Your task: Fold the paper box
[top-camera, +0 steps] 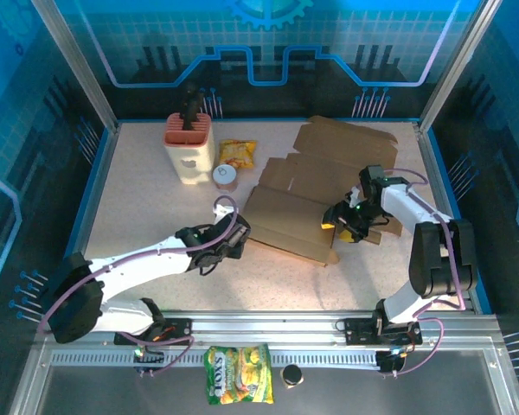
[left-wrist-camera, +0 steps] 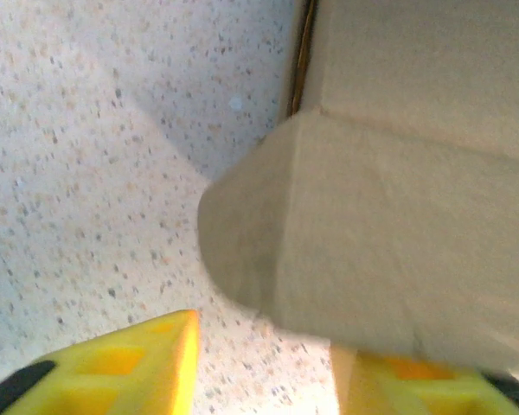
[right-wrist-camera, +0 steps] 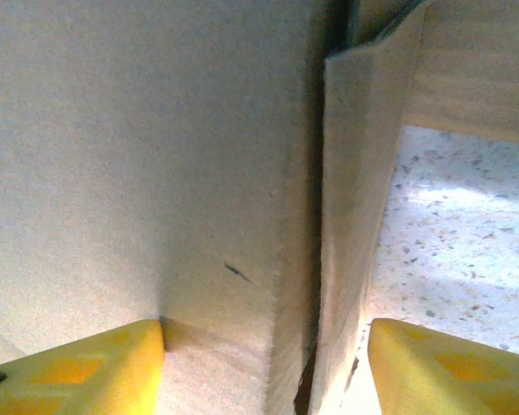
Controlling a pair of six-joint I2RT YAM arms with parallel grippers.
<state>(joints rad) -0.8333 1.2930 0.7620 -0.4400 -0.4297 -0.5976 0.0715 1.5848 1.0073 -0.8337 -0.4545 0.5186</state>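
I see the paper box [top-camera: 304,201] lying as a flattened sheet of brown cardboard on the right half of the tabletop [top-camera: 147,216]. It spreads from the middle toward the far right corner, and its flaps are unfolded.

My left end effector [top-camera: 235,235] sits at the sheet's near left corner, close to the middle of the tabletop. On the left wrist camera its two yellow fingers [left-wrist-camera: 121,372] stand apart. A rounded cardboard flap [left-wrist-camera: 372,251] hangs over the right-hand finger, and bare speckled surface shows between the flap and the other finger. I read it as open, gripping nothing.

My right end effector [top-camera: 348,221] is over the sheet's near right part, not far from the right edge of the tabletop. On the right wrist camera its fingers [right-wrist-camera: 78,372] are spread on either side of a raised cardboard edge [right-wrist-camera: 350,225]. One finger is against a broad panel, and a strip of tabletop shows between the raised edge and the other finger. It is open around that edge, not clamped on it.

Toward the far left corner stands a cream container with an orange top [top-camera: 190,149]. A yellow snack bag [top-camera: 237,153] lies just to its right, and a small round tin [top-camera: 227,177] sits a little nearer to me. Below the near edge, on the rail, I see a second snack bag [top-camera: 240,386] with a small dark cap [top-camera: 291,375] beside it.
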